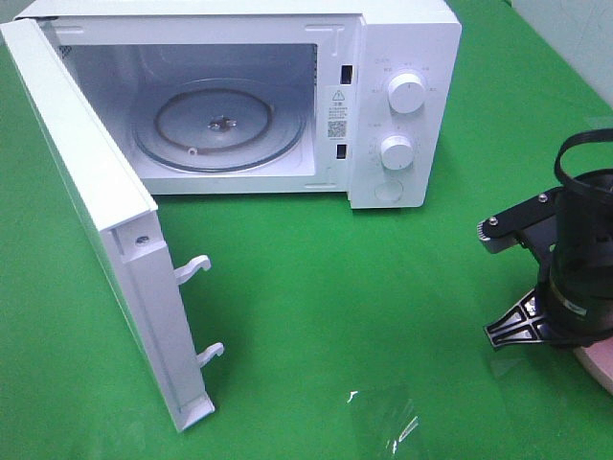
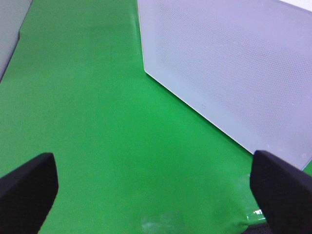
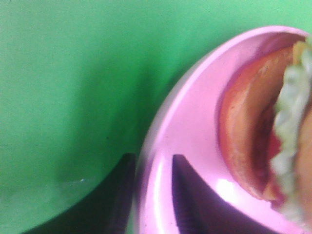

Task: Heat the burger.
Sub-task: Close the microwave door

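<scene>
worktop: flat green cloth-covered surface [image 1: 316,287] | on it: white box-shaped microwave, door open [image 1: 402,57] | round pink plate [image 1: 599,362] | clear plastic scrap [image 1: 383,412]

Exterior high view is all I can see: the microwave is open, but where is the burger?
Observer: On a pink plate under the right arm. The right wrist view shows the burger, bun and lettuce.
Operator: Has that arm got hold of it?
Observer: The right end effector has one finger outside the plate's rim and one inside. Whether it grips, I cannot tell.
Operator: And the other arm? I can't see it.
Observer: The left end effector is wide open and empty, over the green cloth beside the microwave door.
</scene>
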Robot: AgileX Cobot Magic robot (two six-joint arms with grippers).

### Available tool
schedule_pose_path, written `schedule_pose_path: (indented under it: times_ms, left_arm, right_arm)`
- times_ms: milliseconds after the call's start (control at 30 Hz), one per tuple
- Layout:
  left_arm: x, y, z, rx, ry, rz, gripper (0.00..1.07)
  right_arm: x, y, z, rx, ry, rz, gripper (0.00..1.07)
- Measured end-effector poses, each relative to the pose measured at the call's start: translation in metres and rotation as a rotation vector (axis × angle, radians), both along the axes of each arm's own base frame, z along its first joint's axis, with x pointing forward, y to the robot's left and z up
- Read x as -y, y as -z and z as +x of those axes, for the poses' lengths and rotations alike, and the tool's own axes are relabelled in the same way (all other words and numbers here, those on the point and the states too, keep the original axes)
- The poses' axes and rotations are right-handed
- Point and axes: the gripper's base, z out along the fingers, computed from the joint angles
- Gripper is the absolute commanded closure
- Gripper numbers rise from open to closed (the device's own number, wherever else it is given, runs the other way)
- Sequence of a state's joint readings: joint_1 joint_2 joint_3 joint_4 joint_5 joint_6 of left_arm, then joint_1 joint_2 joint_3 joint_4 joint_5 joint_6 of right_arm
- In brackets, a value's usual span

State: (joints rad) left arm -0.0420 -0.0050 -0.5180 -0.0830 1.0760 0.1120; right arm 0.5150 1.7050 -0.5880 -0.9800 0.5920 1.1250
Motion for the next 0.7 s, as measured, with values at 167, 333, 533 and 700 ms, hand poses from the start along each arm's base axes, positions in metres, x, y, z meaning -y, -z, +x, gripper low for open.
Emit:
schedule_pose_path:
  times_ms: [167, 333, 533, 700]
  left_arm:
    - [0.000, 0.000, 0.000, 0.000, 0.000, 0.000, 0.07]
    - [0.000, 0.000, 0.000, 0.000, 0.000, 0.000, 0.07]
    - [0.000, 0.000, 0.000, 0.000, 0.000, 0.000, 0.07]
    - [0.000, 0.000, 0.000, 0.000, 0.000, 0.000, 0.07]
  right_arm:
    - [-0.004, -0.018, -0.003, -0.015, -0.012, 0.065, 0.57]
    - [-0.005, -0.028, -0.009, -0.023, -0.019, 0.100, 0.57]
    - [-0.008, -0.061, -0.026, -0.035, -0.106, 0.225, 0.52]
    - [-0.009, -0.090, -0.044, -0.022, -0.205, 0.324, 0.35]
